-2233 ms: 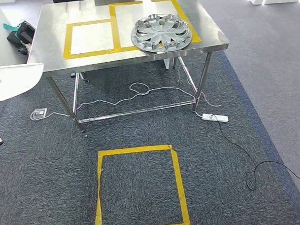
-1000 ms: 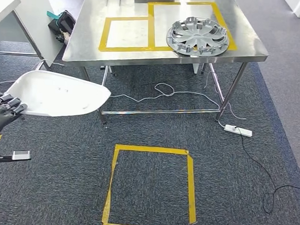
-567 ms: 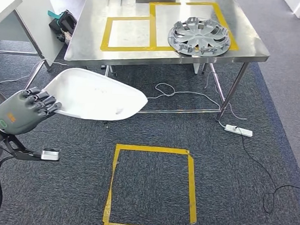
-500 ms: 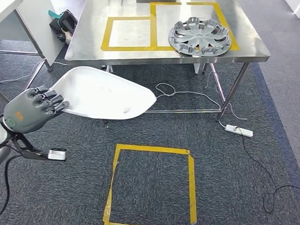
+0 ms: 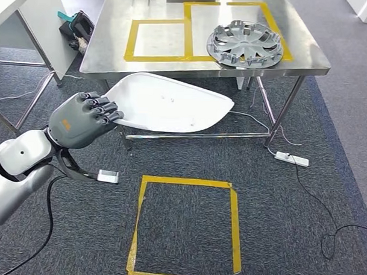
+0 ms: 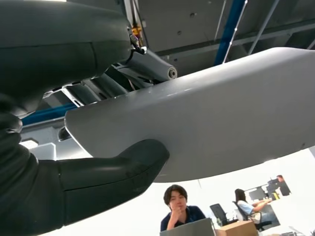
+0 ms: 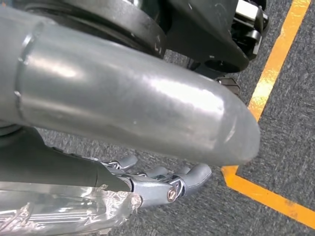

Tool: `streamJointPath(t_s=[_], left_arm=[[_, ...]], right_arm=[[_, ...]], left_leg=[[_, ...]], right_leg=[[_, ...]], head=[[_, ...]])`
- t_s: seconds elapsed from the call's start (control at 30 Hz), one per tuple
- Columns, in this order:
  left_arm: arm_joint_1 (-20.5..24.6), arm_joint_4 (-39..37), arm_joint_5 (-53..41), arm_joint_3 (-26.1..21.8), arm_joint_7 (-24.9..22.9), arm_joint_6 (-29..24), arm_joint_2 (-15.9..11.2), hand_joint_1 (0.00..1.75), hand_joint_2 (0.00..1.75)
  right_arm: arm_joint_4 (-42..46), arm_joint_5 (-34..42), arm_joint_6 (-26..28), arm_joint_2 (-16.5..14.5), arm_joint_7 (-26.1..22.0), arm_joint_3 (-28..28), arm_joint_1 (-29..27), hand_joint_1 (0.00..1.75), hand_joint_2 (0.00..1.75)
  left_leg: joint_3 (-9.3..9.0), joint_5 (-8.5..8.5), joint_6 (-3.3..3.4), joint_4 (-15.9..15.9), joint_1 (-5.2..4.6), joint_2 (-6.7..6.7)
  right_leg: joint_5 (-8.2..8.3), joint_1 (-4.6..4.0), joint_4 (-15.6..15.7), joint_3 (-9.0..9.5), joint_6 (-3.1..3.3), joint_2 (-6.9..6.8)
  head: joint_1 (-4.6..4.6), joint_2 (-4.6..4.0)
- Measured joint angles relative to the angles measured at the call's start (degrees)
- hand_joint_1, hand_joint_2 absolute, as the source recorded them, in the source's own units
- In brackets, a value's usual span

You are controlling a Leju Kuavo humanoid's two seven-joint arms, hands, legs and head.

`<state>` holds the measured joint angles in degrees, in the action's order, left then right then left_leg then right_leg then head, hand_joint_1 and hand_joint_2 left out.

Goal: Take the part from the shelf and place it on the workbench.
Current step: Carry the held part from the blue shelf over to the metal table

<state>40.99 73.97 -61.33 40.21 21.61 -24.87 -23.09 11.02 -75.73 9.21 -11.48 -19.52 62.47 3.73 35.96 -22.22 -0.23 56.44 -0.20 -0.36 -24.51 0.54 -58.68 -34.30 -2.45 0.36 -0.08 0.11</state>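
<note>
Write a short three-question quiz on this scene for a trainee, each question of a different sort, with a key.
1. True or false: the left hand holds the white panel by one end.
2. Which taped outline on the steel table has nothing inside it? A) the smaller one B) the larger one
3. Fill in: the silver wheel cover lies on the ____.

Key: 1 true. 2 A; the wheel cover sits partly inside the larger one. 3 table.
</note>
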Motion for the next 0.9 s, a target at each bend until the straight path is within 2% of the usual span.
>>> streamJointPath(t_s=[0.1, 0.13, 0.17, 0.23, 0.27, 0.3, 0.33, 0.37, 0.4, 0.43, 0.47, 0.5, 0.53, 0.57, 0.6, 0.63, 0.67, 0.7, 0.77, 0.8, 0.83, 0.87, 0.9], left_arm=[[0.38, -0.71, 0.65, 0.55, -0.34, 0.01, 0.31, 1.75, 1.75], [0.43, -0.86, 0.87, 0.62, -0.4, -0.02, 0.34, 1.75, 1.75], [0.42, -0.99, 1.08, 0.63, -0.47, -0.04, 0.35, 1.75, 1.75], [0.11, -1.31, 1.42, 0.63, -0.63, -0.08, 0.3, 1.75, 1.75], [-0.22, -1.44, 1.48, 0.64, -0.68, -0.1, 0.25, 1.75, 1.75], [-0.64, -1.54, 1.51, 0.64, -0.73, -0.14, 0.16, 1.75, 1.75], [-1.07, -1.62, 1.53, 0.64, -0.8, -0.21, 0.03, 1.75, 1.75], [-1.45, -1.67, 1.53, 0.62, -0.93, -0.32, -0.17, 1.75, 1.75], [-1.78, -1.71, 1.54, 0.59, -1.09, -0.51, -0.43, 1.75, 1.75], [-2.1, -1.74, 1.56, 0.52, -1.25, -0.77, -0.75, 1.75, 1.75], [-2.38, -1.76, 1.58, 0.4, -1.37, -1.06, -1.14, 1.75, 1.75], [-2.7, -1.77, 1.6, 0.24, -1.43, -1.34, -1.51, 1.75, 1.75], [-3.07, -1.77, 1.61, 0.02, -1.45, -1.61, -1.86, 1.75, 1.75], [-3.4, -1.76, 1.63, -0.24, -1.46, -1.81, -2.19, 1.75, 1.75], [-3.75, -1.76, 1.67, -0.53, -1.48, -1.98, -2.47, 1.75, 1.75], [-4.07, -1.76, 1.75, -0.83, -1.52, -2.12, -2.75, 1.75, 1.75], [-4.38, -1.77, 1.85, -1.15, -1.58, -2.2, -3.03, 1.75, 1.75], [-4.76, -1.77, 1.95, -1.47, -1.64, -2.26, -3.28, 1.75, 1.75], [-5.7, -1.78, 2.09, -2.04, -1.7, -2.32, -3.72, 1.75, 1.75], [-6.16, -1.78, 2.18, -2.28, -1.7, -2.34, -3.9, 1.75, 1.75], [-6.52, -1.78, 2.3, -2.5, -1.7, -2.36, -4.06, 1.75, 1.75], [-6.77, -1.78, 2.42, -2.74, -1.7, -2.37, -4.21, 1.75, 1.75], [-6.93, -1.78, 2.51, -3.07, -1.7, -2.37, -4.35, 1.75, 1.75]], right_arm=[[0.0, -0.02, 0.01, -0.08, 0.34, 0.0, -0.03, 0.0, 0.0], [0.0, -0.03, 0.02, -0.08, 0.49, 0.0, -0.02, 0.0, 0.0], [0.0, -0.05, 0.03, -0.08, 0.65, 0.0, -0.03, 0.0, 0.0], [0.0, -0.13, 0.09, -0.08, 0.91, 0.0, -0.18, 0.0, 0.0], [0.0, -0.18, 0.14, -0.08, 0.97, 0.0, -0.36, 0.0, 0.0], [0.0, -0.26, 0.21, -0.08, 1.01, 0.0, -0.56, 0.0, 0.0], [0.0, -0.35, 0.31, -0.08, 1.03, 0.0, -0.73, 0.0, 0.0], [0.0, -0.43, 0.39, -0.08, 1.01, -0.01, -0.84, 0.0, 0.0], [-0.05, -0.52, 0.46, -0.15, 0.96, -0.03, -0.93, 0.0, 0.0], [-0.13, -0.61, 0.52, -0.25, 0.91, -0.05, -0.93, 0.0, 0.0], [-0.21, -0.68, 0.58, -0.34, 0.83, -0.1, -0.89, 0.0, 0.0], [-0.29, -0.77, 0.62, -0.43, 0.76, -0.19, -0.87, 0.0, 0.0], [-0.32, -0.84, 0.67, -0.46, 0.7, -0.3, -0.82, 0.0, 0.0], [-0.32, -0.9, 0.72, -0.46, 0.63, -0.41, -0.83, 0.0, 0.0], [-0.33, -0.96, 0.76, -0.47, 0.54, -0.51, -0.86, 0.0, 0.0], [-0.33, -0.99, 0.81, -0.47, 0.44, -0.57, -0.84, 0.0, 0.0], [-0.33, -1.03, 0.86, -0.48, 0.33, -0.62, -0.83, 0.0, 0.0], [-0.33, -1.05, 0.89, -0.48, 0.24, -0.68, -0.83, 0.0, 0.0], [-0.33, -1.08, 0.91, -0.48, 0.16, -0.79, -0.92, 0.0, 0.0], [-0.33, -1.1, 0.91, -0.48, 0.16, -0.84, -0.98, 0.0, 0.0], [-0.33, -1.13, 0.91, -0.48, 0.17, -0.86, -1.0, 0.0, 0.0], [-0.33, -1.14, 0.91, -0.48, 0.17, -0.89, -0.99, 0.0, 0.0], [-0.33, -1.16, 0.88, -0.48, 0.17, -0.9, -0.98, 0.0, 0.0]], left_leg=[[-0.87, -0.81, 0.98, -0.85, 0.25, -0.11], [-1.4, -0.92, 1.25, -0.91, 0.43, -0.15], [-1.84, -1.02, 1.46, -0.91, 0.58, -0.17], [-2.46, -1.41, 1.54, -0.88, 0.76, -0.18], [-2.79, -1.61, 1.38, -0.85, 0.89, -0.22], [-3.22, -1.86, 1.08, -0.82, 1.08, -0.28], [-3.79, -2.22, 0.66, -0.77, 1.37, -0.35], [-4.45, -2.67, 0.12, -0.71, 1.71, -0.4], [-5.03, -3.24, -0.5, -0.62, 1.93, -0.44], [-5.5, -3.86, -1.06, -0.4, 2.09, -0.46], [-5.77, -4.41, -1.61, -0.35, 2.11, -0.47], [-5.96, -4.7, -2.14, -0.35, 2.08, -0.47], [-6.19, -4.79, -2.56, -0.42, 2.12, -0.46], [-6.18, -4.58, -2.98, -0.3, 2.21, -0.41], [-5.61, -3.86, -3.29, 0.96, 2.32, -0.29], [-4.18, -3.13, -3.45, 3.34, 2.34, -0.17], [-1.94, -2.85, -3.53, 6.75, 2.33, -0.07], [0.74, -3.51, -3.5, 10.58, 2.21, -0.01], [5.31, -7.66, -3.22, 15.74, 1.88, -0.01], [6.58, -9.52, -2.95, 16.29, 1.7, -0.01], [7.03, -10.11, -2.59, 15.32, 1.5, -0.01], [6.77, -9.05, -2.13, 12.99, 1.26, -0.01], [6.01, -6.24, -1.55, 9.66, 0.96, 0.07]], right_leg=[[0.05, 0.03, -1.19, -0.16, -0.95, -0.06], [-0.74, 0.02, -2.6, -0.88, -1.12, -0.05], [-2.01, 0.04, -5.23, -2.34, -1.21, -0.03], [-5.01, 0.16, -12.66, -6.6, -1.47, -0.03], [-5.98, 0.25, -15.46, -8.55, -1.66, -0.04], [-6.12, 0.36, -16.39, -9.62, -1.93, -0.04], [-5.29, 0.53, -14.98, -9.51, -2.24, -0.06], [-3.53, 0.78, -11.61, -8.39, -2.58, -0.08], [-0.87, 1.22, -7.26, -6.81, -3.09, -0.11], [0.96, 1.53, -3.53, -5.51, -3.16, -0.25], [2.15, 1.7, -1.17, -4.56, -2.83, -0.3], [2.64, 1.77, -0.17, -4.2, -2.2, -0.33], [2.12, 1.61, -0.26, -4.11, -1.24, -0.37], [2.11, 1.56, -0.35, -3.77, -0.53, -0.24], [2.09, 1.55, -0.31, -3.44, -0.05, -0.18], [1.93, 1.51, -0.22, -2.99, 0.37, -0.14], [1.66, 1.45, -0.09, -2.48, 0.69, -0.06], [1.25, 1.34, 0.04, -1.98, 0.98, -0.04], [0.15, 1.0, 0.18, -0.78, 1.48, 0.04], [-0.5, 0.81, 0.19, 0.0, 1.68, 0.11], [-1.16, 0.6, 0.19, 0.86, 1.83, 0.18], [-1.83, 0.4, 0.2, 1.78, 1.92, 0.23], [-2.51, 0.25, 0.26, 2.51, 1.94, 0.27]], head=[[0.1, 0.0], [0.29, 0.0], [0.42, 0.0], [0.68, 0.0], [0.72, 0.0], [0.75, 0.0], [0.77, 0.0], [0.78, 0.0], [0.89, 0.0], [1.13, 0.0], [1.21, 0.0], [1.27, 0.0], [1.22, 0.0], [1.02, 0.0], [0.99, 0.0], [0.96, 0.0], [0.94, 0.0], [0.95, 0.0], [0.95, 0.0], [0.96, 0.0], [0.96, 0.0], [0.96, 0.0], [0.97, 0.0]])
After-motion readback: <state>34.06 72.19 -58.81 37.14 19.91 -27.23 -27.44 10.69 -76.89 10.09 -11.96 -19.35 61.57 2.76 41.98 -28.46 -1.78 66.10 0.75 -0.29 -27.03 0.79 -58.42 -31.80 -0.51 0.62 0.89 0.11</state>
